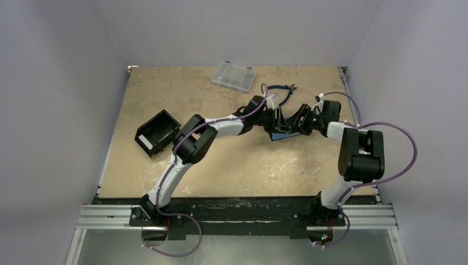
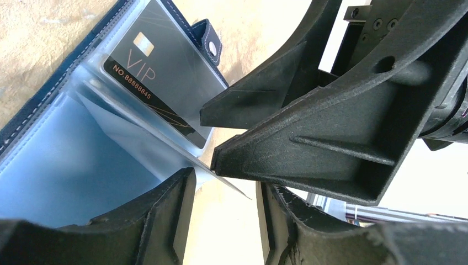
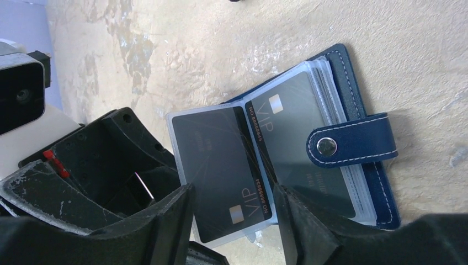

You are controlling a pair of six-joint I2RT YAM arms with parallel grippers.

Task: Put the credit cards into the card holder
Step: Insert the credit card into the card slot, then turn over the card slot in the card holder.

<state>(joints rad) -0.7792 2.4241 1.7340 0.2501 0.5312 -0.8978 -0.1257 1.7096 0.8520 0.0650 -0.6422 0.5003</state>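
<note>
The navy card holder (image 3: 381,193) lies open on the tan table, its snap tab (image 3: 353,144) folded over the clear sleeves. Two dark credit cards marked VIP sit in the sleeves: one (image 3: 218,165) in the raised left sleeve, one (image 3: 301,138) under the tab. My right gripper (image 3: 233,221) is open, its fingers straddling the left sleeve's lower end. My left gripper (image 2: 223,221) is open too, and the corner of a clear sleeve (image 2: 221,179) reaches into its gap. A VIP card (image 2: 160,83) shows there as well. From above, both grippers (image 1: 277,122) (image 1: 296,127) meet over the holder (image 1: 282,135).
A black open-topped box (image 1: 157,132) stands at the left of the table. A clear compartment case (image 1: 233,75) lies at the far edge, with blue-handled pliers (image 1: 284,88) to its right. Grey walls close in three sides.
</note>
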